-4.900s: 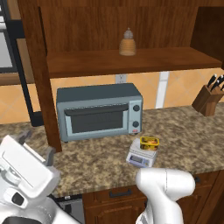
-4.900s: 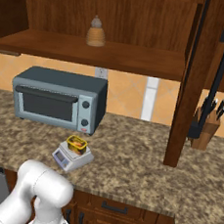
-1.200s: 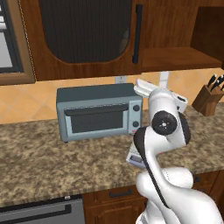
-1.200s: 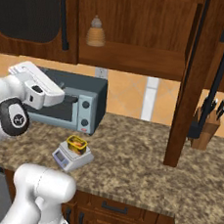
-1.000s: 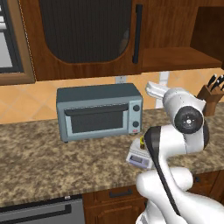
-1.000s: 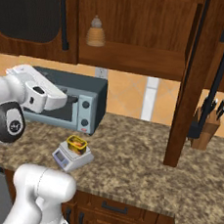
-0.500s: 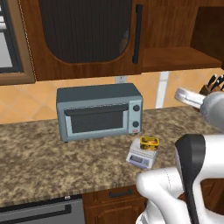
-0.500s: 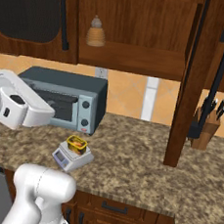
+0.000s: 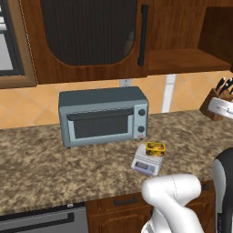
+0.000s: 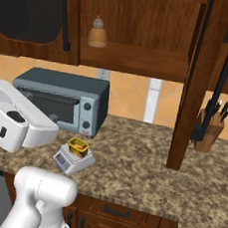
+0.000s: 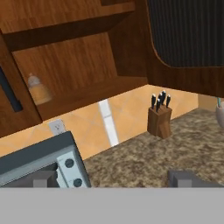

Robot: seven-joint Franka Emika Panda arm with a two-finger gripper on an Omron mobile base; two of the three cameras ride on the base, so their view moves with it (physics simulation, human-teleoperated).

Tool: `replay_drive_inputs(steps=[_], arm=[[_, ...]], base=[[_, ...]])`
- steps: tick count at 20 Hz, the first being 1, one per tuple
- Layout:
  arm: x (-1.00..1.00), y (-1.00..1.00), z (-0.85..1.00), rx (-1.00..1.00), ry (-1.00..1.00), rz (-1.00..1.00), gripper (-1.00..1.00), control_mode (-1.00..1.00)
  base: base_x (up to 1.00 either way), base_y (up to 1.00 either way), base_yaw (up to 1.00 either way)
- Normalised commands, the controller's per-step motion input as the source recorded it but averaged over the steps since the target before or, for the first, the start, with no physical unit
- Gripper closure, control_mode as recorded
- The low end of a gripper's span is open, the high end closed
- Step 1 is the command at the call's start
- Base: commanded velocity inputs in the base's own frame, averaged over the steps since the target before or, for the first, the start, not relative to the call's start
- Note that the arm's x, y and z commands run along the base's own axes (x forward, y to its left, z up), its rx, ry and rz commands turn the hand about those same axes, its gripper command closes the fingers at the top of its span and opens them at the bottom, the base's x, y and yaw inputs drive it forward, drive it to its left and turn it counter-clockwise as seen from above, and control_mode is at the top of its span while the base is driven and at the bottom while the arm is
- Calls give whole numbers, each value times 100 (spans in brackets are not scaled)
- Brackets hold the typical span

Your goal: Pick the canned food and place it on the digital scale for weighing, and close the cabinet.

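The canned food (image 9: 155, 148) (image 10: 79, 146), a squat yellow tin, rests on the digital scale (image 9: 145, 164) (image 10: 70, 162) on the counter in front of the toaster oven. The cabinet's left door (image 9: 88, 36) (image 10: 27, 11) is shut. Its right door (image 10: 192, 85) (image 11: 188, 35) stands swung out, and the shelf (image 10: 137, 61) behind it is exposed. My gripper (image 11: 116, 181) is open and empty, its fingertips (image 11: 43, 179) wide apart, facing the knife block and the open door. The white hand (image 10: 15, 120) hangs above the counter, right of the scale.
A grey-blue toaster oven (image 9: 102, 116) (image 10: 62, 100) stands at the back of the counter. A tan bottle (image 10: 97, 32) (image 11: 37, 89) sits on the open shelf. A knife block (image 9: 216, 98) (image 10: 209, 132) (image 11: 159, 118) stands at the right, beyond the open door.
The left cabinet door, open some seconds ago, is now shut. Over the last second the arm has swung away from it towards the right. The tin has stayed on the scale.
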Motion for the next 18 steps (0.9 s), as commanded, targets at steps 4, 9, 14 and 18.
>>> replay_drive_inputs(steps=[4, 9, 14, 18], arm=[[0, -12, 0, 0, 0, 7, -100, -100], [-8, -4, -2, 0, -7, 6, -100, -100], [-52, -25, 0, 0, -8, 2, -100, -100], [-81, -21, 0, -1, -18, 0, -100, -100]], base=[[0, 0, 0], [0, 0, 0], [0, 0, 0], [0, 0, 0]])
